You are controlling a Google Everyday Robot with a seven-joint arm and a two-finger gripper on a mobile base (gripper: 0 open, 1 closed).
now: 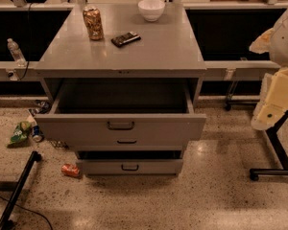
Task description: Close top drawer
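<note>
The top drawer (121,130) of the grey metal cabinet (122,51) stands pulled far out toward me. Its flat front panel carries a dark centred pull handle (120,125), and its dark interior (122,97) looks empty. My arm comes in at the right edge as white and cream parts. Its gripper (271,110) hangs to the right of the drawer, well above the drawer's height and well apart from it, touching nothing.
On the cabinet top are a can (93,23), a white bowl (151,9) and a dark flat packet (125,39). The bottom drawer (129,166) is slightly open. Litter lies on the floor at left (20,132), with an orange can (70,170). Black stand legs are at right (273,171) and lower left (17,190).
</note>
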